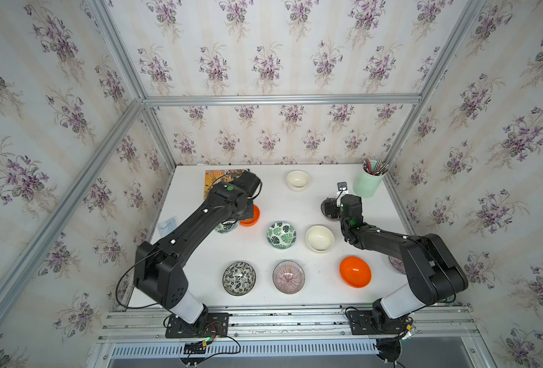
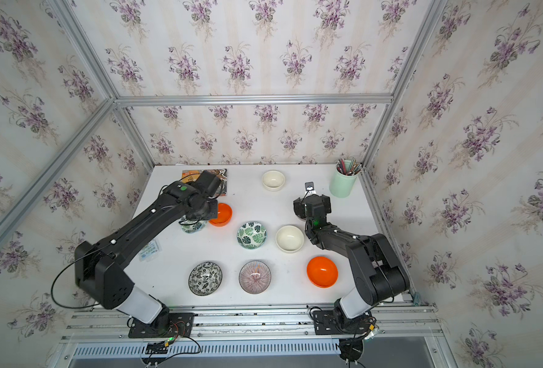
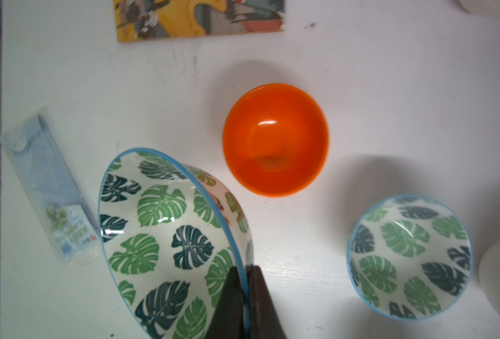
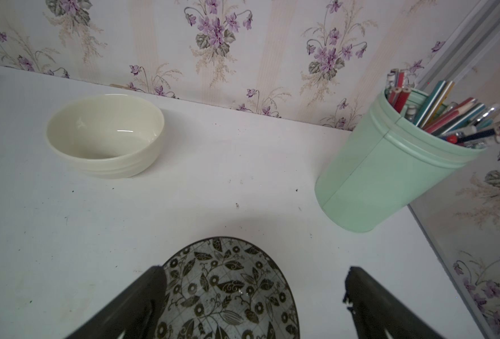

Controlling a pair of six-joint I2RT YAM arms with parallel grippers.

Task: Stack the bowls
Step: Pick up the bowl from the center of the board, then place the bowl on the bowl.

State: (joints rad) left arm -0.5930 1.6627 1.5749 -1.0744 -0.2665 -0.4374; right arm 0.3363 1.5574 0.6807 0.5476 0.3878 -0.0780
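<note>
Left wrist view: my left jaws are pinched tight on the rim of a tilted leaf bowl, just beside an orange bowl. A second leaf bowl sits apart on the tabletop. In a top view the gripped bowl lies left of centre, mostly under the arm. Right wrist view: my right jaws stand wide apart over a floral bowl. A cream bowl and a pencil cup stand farther off.

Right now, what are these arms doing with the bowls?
The job is stacking bowls. The left gripper is shut on the rim of a leaf-print bowl, holding it tilted. The right gripper hangs open over a black-and-white floral bowl. The other bowls sit singly on the table; none stacked yet.
</note>
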